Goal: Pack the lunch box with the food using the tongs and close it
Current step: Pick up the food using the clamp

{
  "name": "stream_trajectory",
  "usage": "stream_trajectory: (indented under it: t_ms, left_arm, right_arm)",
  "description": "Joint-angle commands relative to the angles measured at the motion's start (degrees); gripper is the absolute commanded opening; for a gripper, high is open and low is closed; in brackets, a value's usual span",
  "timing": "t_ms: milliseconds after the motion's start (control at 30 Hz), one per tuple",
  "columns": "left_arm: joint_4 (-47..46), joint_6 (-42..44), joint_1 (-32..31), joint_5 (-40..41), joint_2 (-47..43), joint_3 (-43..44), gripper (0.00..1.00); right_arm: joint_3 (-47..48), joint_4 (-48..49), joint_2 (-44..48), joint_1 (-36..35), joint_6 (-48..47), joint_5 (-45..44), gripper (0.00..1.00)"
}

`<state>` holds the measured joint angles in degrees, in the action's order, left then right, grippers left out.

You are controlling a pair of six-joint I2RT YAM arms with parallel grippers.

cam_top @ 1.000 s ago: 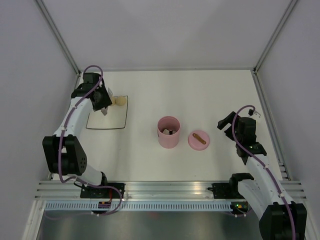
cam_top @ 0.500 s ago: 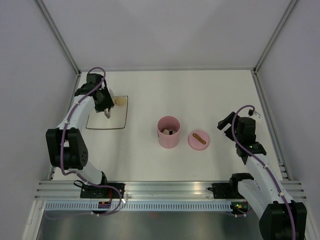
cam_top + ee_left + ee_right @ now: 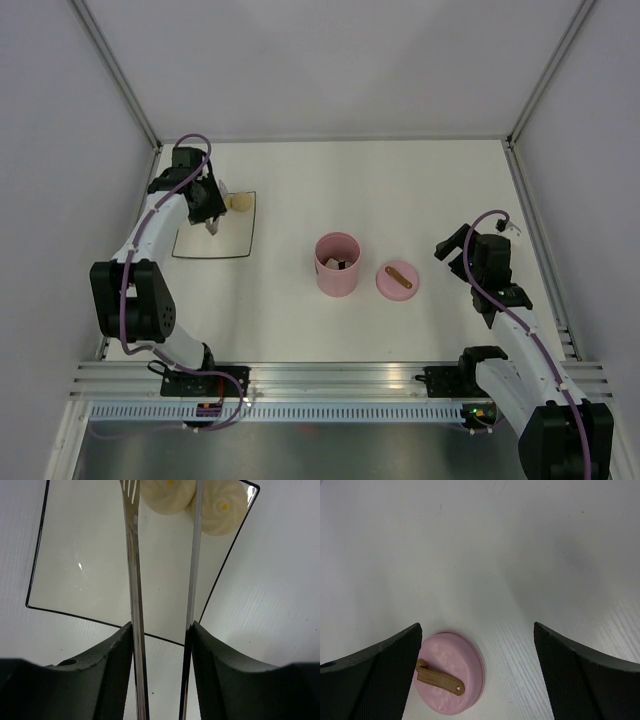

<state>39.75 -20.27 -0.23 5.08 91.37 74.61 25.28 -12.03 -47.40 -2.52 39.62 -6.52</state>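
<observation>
**Left wrist view: tongs at the bun plate**

The left gripper (image 3: 161, 640) pinches the tongs (image 3: 131, 580). One beige bun (image 3: 167, 492) sits between their arms on the plate (image 3: 85, 555), well left of the lunch box (image 3: 324, 278). The lid (image 3: 398, 281) lies just right of the lunch box. Farther right, the right gripper (image 3: 476, 630) hangs spread wide, holding nothing.

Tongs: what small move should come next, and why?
Probably squeeze the tongs shut: the left gripper holds them over the plate, and one bun lies between their two arms near the tips.
</observation>
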Motion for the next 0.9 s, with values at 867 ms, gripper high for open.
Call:
stream_trajectory:
  t_ms: [867]
  left_arm:
    - [0.51, 2.61, 0.05, -0.95, -2.96, -1.84, 0.54]
  right_arm:
    - [1.35, 0.34, -0.94, -0.20, 0.46, -0.59, 0.98]
